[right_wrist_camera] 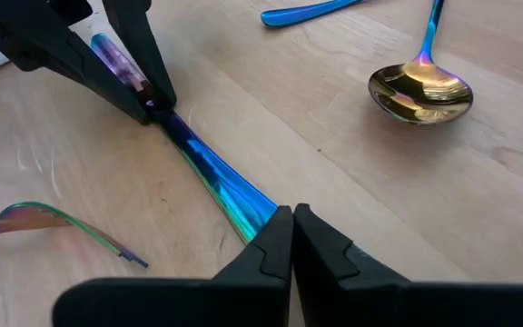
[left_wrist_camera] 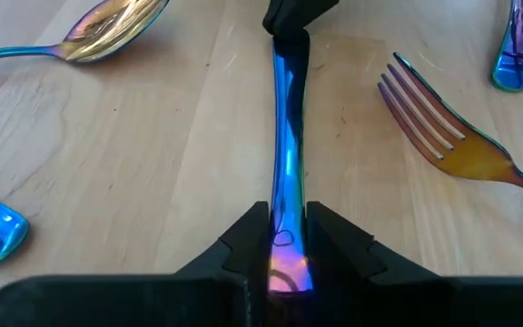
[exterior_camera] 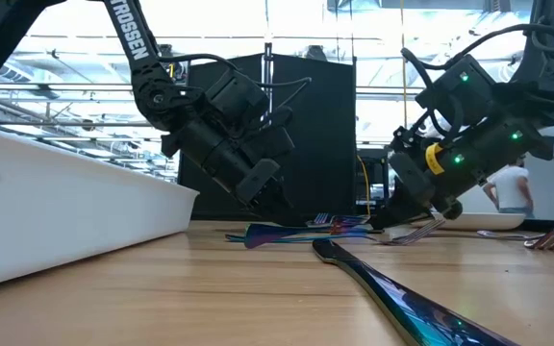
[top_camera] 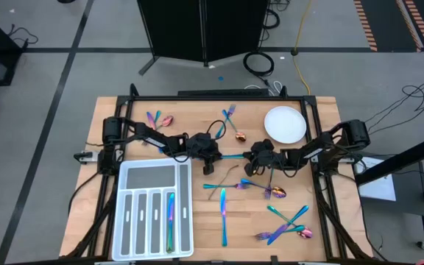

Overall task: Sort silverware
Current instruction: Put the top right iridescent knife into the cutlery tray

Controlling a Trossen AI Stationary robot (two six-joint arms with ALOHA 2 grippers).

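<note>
Bare wood lies along the near middle of the light wooden tabletop (top_camera: 205, 228), between the white compartmented plastic tray (top_camera: 155, 210) at the near left corner and a lone teal knife (top_camera: 224, 216). Both dark arms meet over the centre, blocking passage there. Iridescent rainbow cutlery (top_camera: 285, 224) clutters the near right corner; a round white plate (top_camera: 284, 124) fills the far right.
</note>
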